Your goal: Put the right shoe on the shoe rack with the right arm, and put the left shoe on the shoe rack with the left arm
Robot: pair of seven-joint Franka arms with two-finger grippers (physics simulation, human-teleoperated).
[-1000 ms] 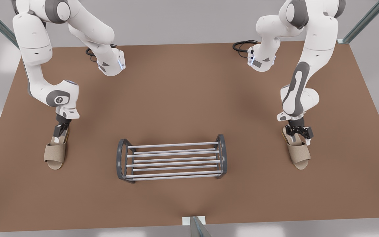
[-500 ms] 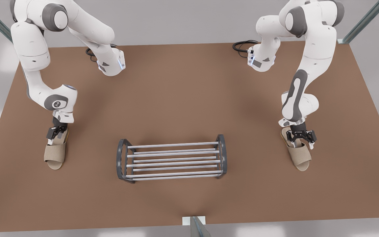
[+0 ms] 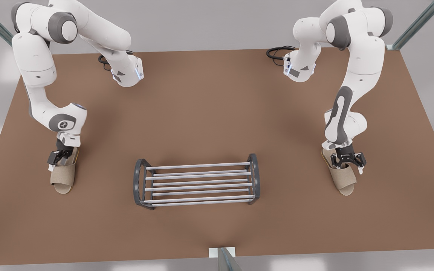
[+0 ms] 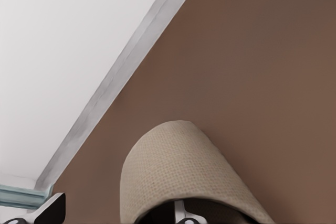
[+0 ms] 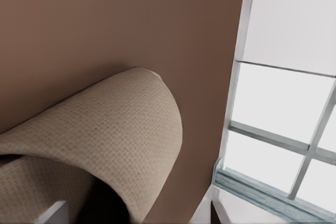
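The right shoe [image 3: 62, 177], a beige woven slipper, lies flat near the front view's left table edge. My right gripper [image 3: 56, 161] is low over its heel end and open, straddling the outer side of the strap [image 5: 115, 129]. The left shoe [image 3: 344, 177] lies at the front view's right, toe angled outward. There my left gripper [image 3: 349, 162] is open, with one fingertip [image 4: 181, 211] under the strap [image 4: 178, 171] and the other outside it. The shoe rack [image 3: 254, 177] stands bare between the two slippers.
The brown table [image 3: 209, 113] extends widely around the rack. Its side edges [image 4: 121, 72] [image 5: 239, 51] run close to each slipper. Black cables [image 3: 277, 51] lie by the arm bases at the back. A glass post [image 3: 224, 259] stands at the front edge.
Both grippers have come down and shifted outward, toward the outer side of each slipper's strap. The slippers and the rack have not moved.
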